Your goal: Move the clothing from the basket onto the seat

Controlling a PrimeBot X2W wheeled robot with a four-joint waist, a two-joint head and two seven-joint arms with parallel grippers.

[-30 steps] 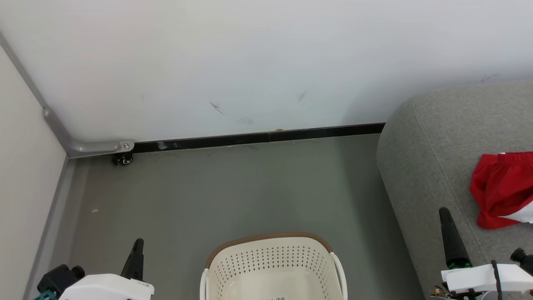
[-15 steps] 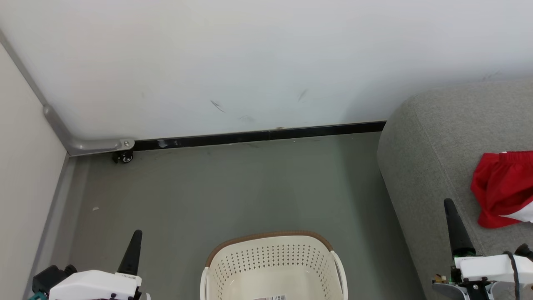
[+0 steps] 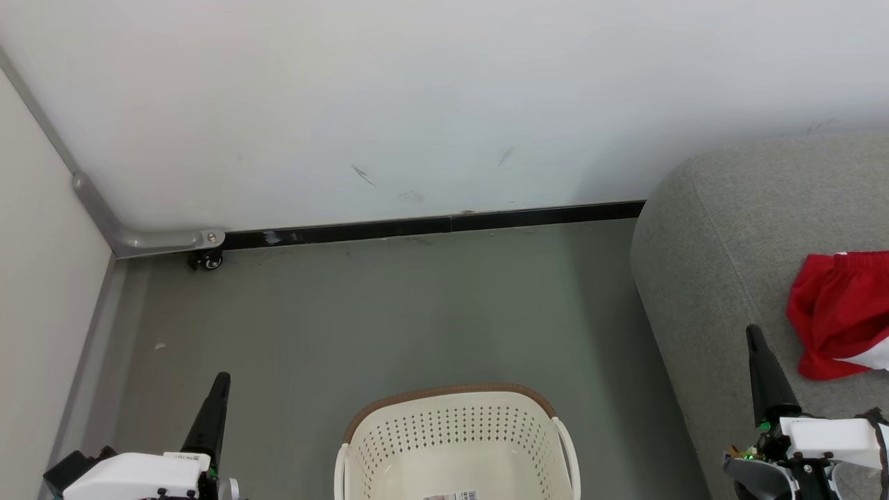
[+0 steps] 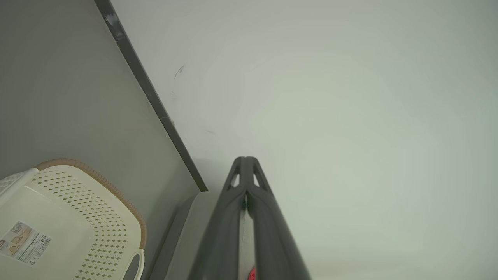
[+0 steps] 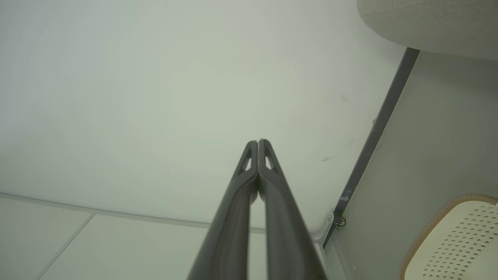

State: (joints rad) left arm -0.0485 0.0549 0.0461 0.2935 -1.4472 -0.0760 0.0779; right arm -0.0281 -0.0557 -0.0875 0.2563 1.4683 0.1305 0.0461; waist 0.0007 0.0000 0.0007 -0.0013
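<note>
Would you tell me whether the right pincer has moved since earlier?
Yes: the right pincer edged upward and rightward in the head view, nearer the clothing.

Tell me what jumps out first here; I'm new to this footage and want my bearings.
The bright red clothing lies crumpled on the grey seat at the head view's right edge. Bottom centre, the cream basket stands on the floor, no clothing in the part that shows. The left gripper and right gripper flank it, jaws shut.

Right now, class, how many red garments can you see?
1 garment, lying on the sofa at the head view's right edge; another may hide beyond the frame. The basket holds none in its visible part.
</note>
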